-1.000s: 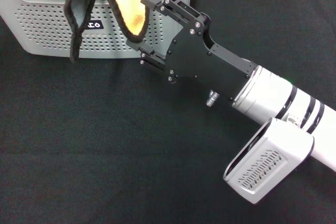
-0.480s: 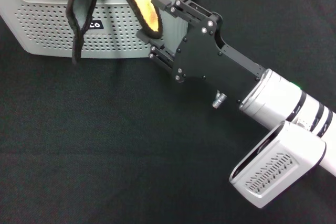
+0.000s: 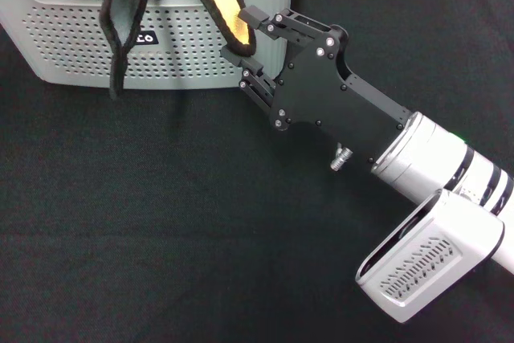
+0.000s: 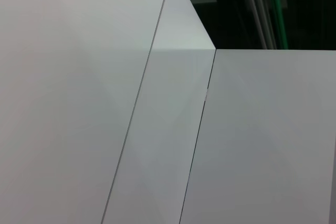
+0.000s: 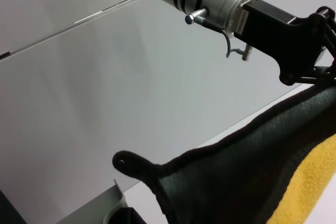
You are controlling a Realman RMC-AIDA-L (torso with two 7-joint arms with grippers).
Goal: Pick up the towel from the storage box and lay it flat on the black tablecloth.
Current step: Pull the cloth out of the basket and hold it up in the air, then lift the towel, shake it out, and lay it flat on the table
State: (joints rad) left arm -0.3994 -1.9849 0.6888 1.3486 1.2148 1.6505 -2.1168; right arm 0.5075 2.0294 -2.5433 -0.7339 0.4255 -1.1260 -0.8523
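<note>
Towel (image 3: 120, 18), grey-green, black-hemmed, yellow-orange reverse, hanging in folds.

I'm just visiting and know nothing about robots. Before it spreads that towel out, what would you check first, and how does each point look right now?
1. Towel out of the basket: ok. The towel hangs in the air in front of the basket.
2. Right gripper on the towel: ok. Its fingers close on the yellow-orange edge.
3. Left gripper holding the other end: cannot tell. In the right wrist view it sits right at the towel's top edge, but the grip itself is hidden.
4. Towel spread wide: not ok. It hangs in folds.
5. Room on the black tablecloth: ok. The stretch in front of the basket is bare.
</note>
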